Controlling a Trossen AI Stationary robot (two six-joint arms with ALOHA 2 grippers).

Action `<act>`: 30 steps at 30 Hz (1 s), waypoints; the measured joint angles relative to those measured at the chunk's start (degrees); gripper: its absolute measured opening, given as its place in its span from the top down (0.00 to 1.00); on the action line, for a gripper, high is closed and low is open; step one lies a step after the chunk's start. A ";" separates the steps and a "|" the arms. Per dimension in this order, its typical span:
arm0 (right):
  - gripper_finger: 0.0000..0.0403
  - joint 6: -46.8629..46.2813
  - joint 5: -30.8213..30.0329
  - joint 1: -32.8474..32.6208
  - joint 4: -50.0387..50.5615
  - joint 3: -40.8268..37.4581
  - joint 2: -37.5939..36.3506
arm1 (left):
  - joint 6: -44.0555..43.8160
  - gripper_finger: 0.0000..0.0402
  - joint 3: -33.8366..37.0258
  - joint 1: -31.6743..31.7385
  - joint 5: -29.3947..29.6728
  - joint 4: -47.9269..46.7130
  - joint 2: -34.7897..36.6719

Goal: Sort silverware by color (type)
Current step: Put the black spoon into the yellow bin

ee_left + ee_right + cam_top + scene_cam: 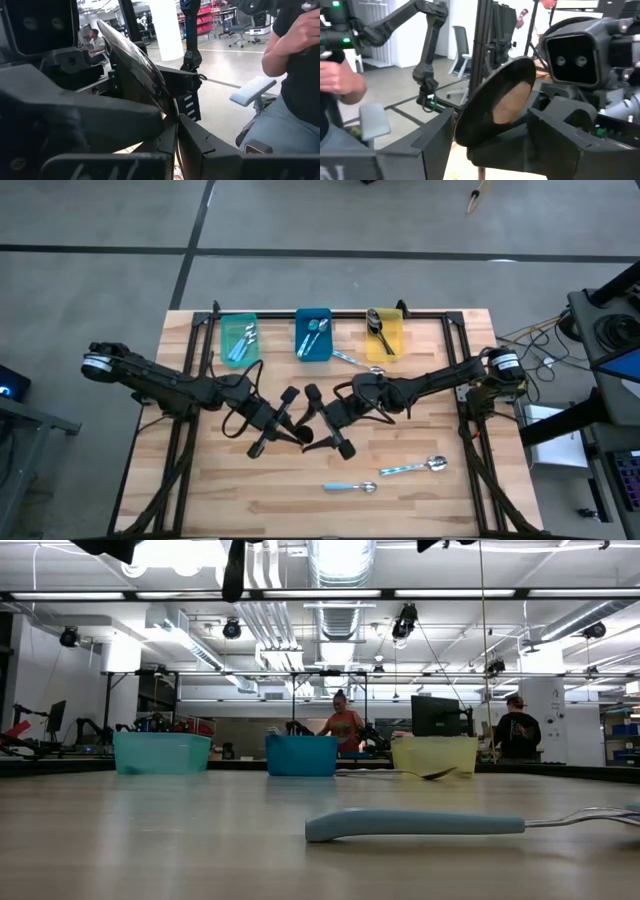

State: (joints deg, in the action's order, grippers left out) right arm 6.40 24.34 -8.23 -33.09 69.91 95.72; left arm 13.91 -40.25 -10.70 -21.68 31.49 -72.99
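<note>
A dark brown spoon (497,102) is held between the two grippers at the wooden table's (200,490) centre. The left gripper is clenched on it; the right gripper is still closing. A handover is judged underway; next, the yellow plastic bin (385,332) at 1 o'clock.

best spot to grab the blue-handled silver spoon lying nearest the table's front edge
Probably mid-handle, from straight above. The blue-handled silver spoon lies flat, handle running left-right with the bowl at its right end, so jaws should close across the slim handle from front and back.
</note>
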 joint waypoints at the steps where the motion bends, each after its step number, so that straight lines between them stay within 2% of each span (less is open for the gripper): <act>1: 0.43 0.11 0.61 0.02 0.01 0.02 0.03 | 0.00 1.00 0.00 0.00 0.01 -0.01 0.00; 8: 0.57 -0.01 1.16 0.00 -0.01 0.02 0.03 | 0.00 1.00 -0.02 0.04 0.87 0.21 0.00; 13: 0.75 -2.00 0.88 0.09 -0.01 0.02 0.03 | 0.06 1.00 -0.02 -0.02 5.22 -0.23 0.00; 18: 0.95 -2.78 1.18 -0.02 0.19 0.02 0.03 | 0.11 1.00 -0.02 0.02 6.34 -0.58 0.00; 26: 0.96 -4.63 1.17 -0.02 0.49 0.00 -0.25 | -0.08 0.99 -0.10 0.04 6.50 -1.10 0.02; 30: 0.96 -4.93 0.76 0.06 2.29 -0.05 -1.57 | -1.30 0.93 -0.17 0.04 9.44 -1.54 0.07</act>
State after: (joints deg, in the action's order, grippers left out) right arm 1.48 25.09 -8.17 -30.80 69.87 94.15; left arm 12.61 -40.42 -10.66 -12.25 29.96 -72.93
